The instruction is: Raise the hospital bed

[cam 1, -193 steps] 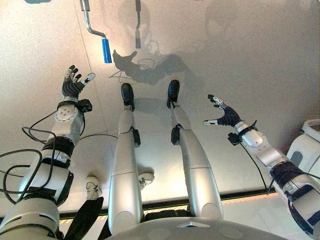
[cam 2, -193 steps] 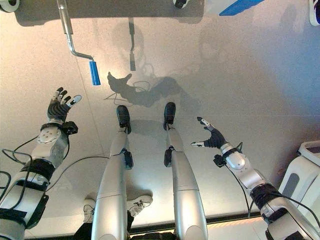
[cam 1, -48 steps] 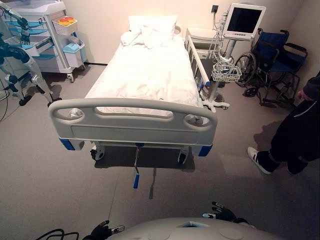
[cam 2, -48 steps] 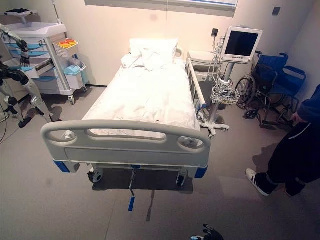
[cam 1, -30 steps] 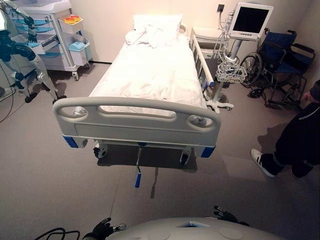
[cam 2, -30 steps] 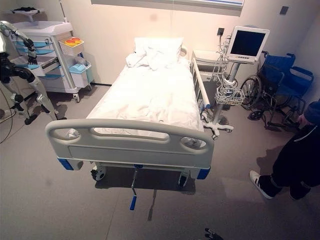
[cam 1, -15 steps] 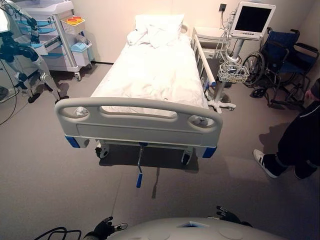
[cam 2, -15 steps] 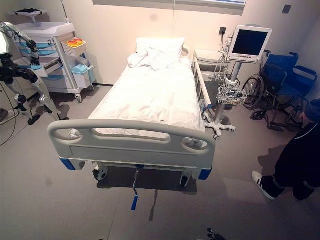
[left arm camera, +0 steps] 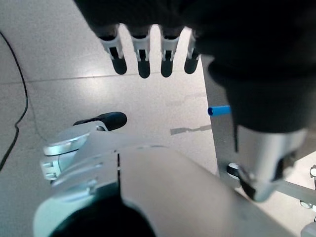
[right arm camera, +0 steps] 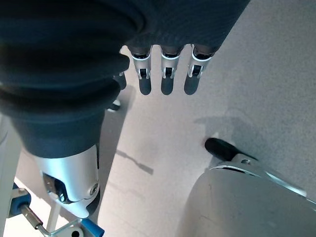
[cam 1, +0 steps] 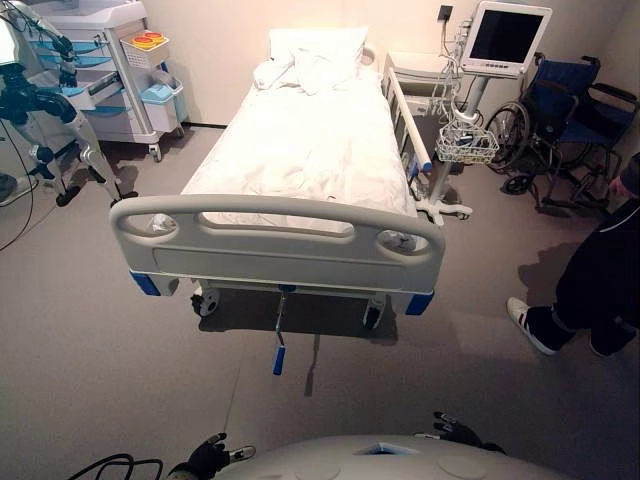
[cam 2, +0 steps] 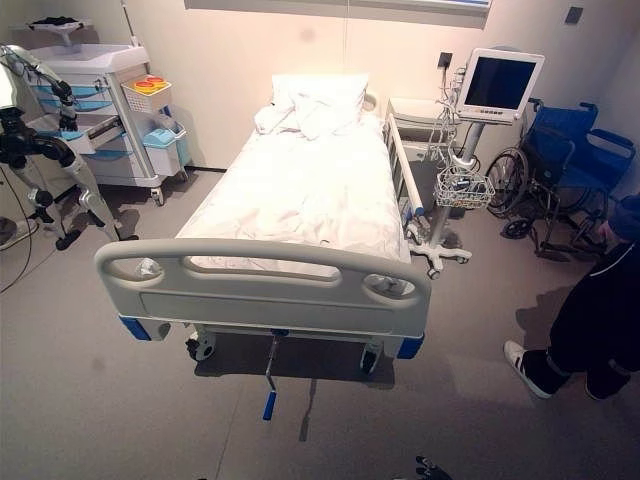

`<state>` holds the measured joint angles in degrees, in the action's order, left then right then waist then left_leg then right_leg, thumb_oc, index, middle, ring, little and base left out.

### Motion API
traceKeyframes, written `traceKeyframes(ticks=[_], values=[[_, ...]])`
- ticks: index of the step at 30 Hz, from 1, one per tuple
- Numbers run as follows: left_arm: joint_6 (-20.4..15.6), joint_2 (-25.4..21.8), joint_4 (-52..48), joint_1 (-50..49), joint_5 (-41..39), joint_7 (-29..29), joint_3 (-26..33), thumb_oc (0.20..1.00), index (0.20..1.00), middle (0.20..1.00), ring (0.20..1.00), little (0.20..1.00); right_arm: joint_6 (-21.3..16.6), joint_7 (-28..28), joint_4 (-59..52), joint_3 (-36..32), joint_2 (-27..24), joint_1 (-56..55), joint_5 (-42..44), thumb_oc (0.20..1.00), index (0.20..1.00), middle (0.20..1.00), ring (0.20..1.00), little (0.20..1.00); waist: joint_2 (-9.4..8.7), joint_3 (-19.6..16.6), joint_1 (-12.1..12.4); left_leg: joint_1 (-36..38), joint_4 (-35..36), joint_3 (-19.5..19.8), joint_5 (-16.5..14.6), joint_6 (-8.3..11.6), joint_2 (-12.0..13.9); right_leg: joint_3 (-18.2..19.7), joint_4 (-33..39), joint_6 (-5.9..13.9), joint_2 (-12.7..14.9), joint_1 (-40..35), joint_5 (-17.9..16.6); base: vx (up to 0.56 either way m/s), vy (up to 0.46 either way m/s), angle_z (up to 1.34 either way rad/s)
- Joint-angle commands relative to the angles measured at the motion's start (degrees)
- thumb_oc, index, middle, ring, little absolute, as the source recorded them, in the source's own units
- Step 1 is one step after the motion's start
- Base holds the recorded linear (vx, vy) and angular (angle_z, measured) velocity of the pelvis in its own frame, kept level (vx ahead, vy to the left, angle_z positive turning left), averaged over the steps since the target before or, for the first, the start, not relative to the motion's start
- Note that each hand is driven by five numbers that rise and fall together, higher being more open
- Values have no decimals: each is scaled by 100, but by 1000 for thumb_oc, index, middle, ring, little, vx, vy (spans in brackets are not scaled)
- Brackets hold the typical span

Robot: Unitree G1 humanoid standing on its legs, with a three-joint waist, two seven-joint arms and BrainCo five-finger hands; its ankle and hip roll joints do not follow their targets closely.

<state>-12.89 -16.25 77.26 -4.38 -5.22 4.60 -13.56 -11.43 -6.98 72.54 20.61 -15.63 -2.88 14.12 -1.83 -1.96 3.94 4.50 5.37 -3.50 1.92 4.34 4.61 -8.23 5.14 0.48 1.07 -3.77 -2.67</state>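
- Left eye view: we see the hospital bed point(cam 1: 300, 170) standing lengthwise ahead, its grey footboard point(cam 1: 275, 250) nearest us and the pillow point(cam 1: 310, 50) at the far end; the crank handle point(cam 1: 278, 352) with its blue grip hangs out from under the footboard's middle, over the floor, well apart from both hands; our left hand point(cam 1: 208, 457) shows at the near edge on the left, fingers spread and holding nothing; our right hand point(cam 1: 455, 432) shows at the near edge on the right, likewise loose and empty.
- Right eye view: a medical cart point(cam 2: 110, 110) stands far left of the bed; a monitor on a stand point(cam 2: 495, 85) with a wire basket point(cam 2: 462, 190) stands just beside the bed's right rail; a blue wheelchair point(cam 2: 565, 170) sits further right; a person point(cam 2: 590, 320) in dark clothes stands at the right edge.
- Left wrist view: the left hand's fingers point(left arm camera: 143, 54) hang straight and relaxed over the bare floor, nothing in them; a blue grip point(left arm camera: 218, 110) peeks out beside the thumb.
- Right wrist view: the right hand's fingers point(right arm camera: 165, 74) are also straight and wide of any object, with only floor beyond them.
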Motion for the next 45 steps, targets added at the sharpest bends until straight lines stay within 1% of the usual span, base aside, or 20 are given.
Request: traceKeyframes(ticks=[1, 6, 18, 27, 38, 45], values=[[-124, 136, 104, 548, 188, 31, -146, 1000, 1000, 1000, 1000, 1000, -93, 49, 124, -180, -176, 544, 32, 1000, 1000, 1000, 1000, 1000, -6, 271, 152, 455, -37, -325, -372, -208, -371, -91, -910, 528, 70, -86, 535, 0, 0, 0], [-138, 106, 63, 603, 194, 27, -190, 1000, 1000, 1000, 1000, 1000, -73, 41, 200, -208, -165, 535, 53, 1000, 1000, 1000, 1000, 1000, -7, 291, 161, 414, -37, -313, -349, -166, -361, -212, -911, 536, 105, -101, 541, 0, 0, 0], [-160, 147, -4, 741, 232, 27, -349, 1000, 1000, 1000, 1000, 1000, -79, 83, 287, -293, -203, 523, 98, 1000, 1000, 1000, 1000, 1000, -8, 349, 155, 223, -37, -187, -254, -91, -392, -529, -809, 575, 199, -74, 436, -26, 13, 8], [-154, 153, -30, 830, 243, 29, -419, 1000, 1000, 1000, 1000, 1000, -66, 95, 311, -346, -228, 529, 87, 1000, 1000, 1000, 1000, 1000, 8, 357, 170, 157, -37, -66, -253, -93, -428, -761, -830, 590, 273, -88, 433, -4, 13, 16], [-137, 176, -113, 838, 148, 8, -436, 1000, 1000, 1000, 1000, 1000, -73, 114, 339, -350, -250, 562, 76, 1000, 1000, 1000, 1000, 1000, 38, 338, 193, 145, -37, 5, -243, -92, -445, -863, -777, 585, 300, -132, 434, 2, 4, 6], [-132, 161, -80, 806, 67, 7, -362, 1000, 1000, 1000, 1000, 1000, -62, 82, 355, -356, -268, 570, 86, 1000, 1000, 1000, 1000, 1000, 51, 318, 186, 201, -37, -12, -258, -93, -426, -844, -778, 555, 282, -171, 468, 0, 0, 0]])
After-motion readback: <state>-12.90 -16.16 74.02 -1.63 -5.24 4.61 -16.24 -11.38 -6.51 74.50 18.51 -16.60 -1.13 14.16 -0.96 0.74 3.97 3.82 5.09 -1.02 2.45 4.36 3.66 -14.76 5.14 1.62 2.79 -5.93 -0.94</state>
